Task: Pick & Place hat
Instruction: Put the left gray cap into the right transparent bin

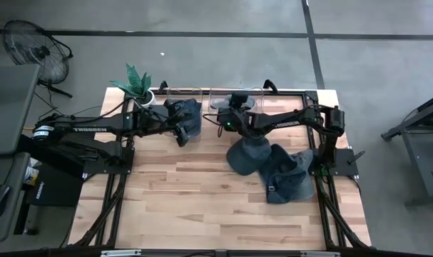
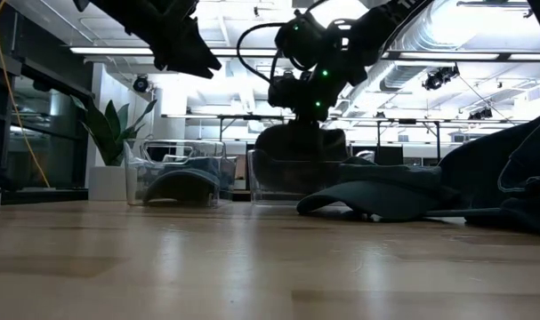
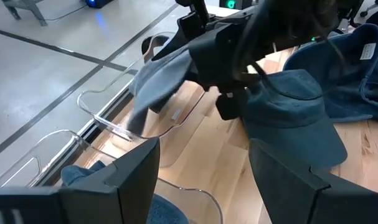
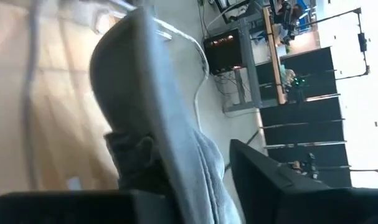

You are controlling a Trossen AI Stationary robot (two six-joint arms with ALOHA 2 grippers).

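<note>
A light wooden bench (image 1: pixel 202 193) stands on a grey concrete floor (image 1: pixel 373 64) crossed by dark seams. A floor fan (image 1: pixel 36 44) sits off the bench's far left corner, and a potted plant (image 1: pixel 138 84) stands on that corner. Along the far edge are two clear plastic bins: the left bin (image 1: pixel 182 100) already has a dark blue cap in it, and the right bin (image 1: pixel 234 96) is next to it.

The right hand (image 1: pixel 234 107) reaches over the right bin, pinching a grey-blue cap (image 3: pixel 160 74); the left wrist view shows this cap hanging over the bin's clear rim, and the right wrist view shows the fabric caught between its fingers. The left hand (image 3: pixel 204 180) hovers above the left bin with its fingers (image 3: pixel 136 171) spread and nothing between them.

On the bench's right side lies a heap of dark blue caps (image 1: pixel 273 171), one with its brim towards the middle of the bench.

The low view shows the room behind: bright ceiling light strips (image 2: pixel 163 49) and ductwork. It also shows the cap in the left bin (image 2: pixel 181 185) resting on the bin floor. Only the high view shows the fan.
</note>
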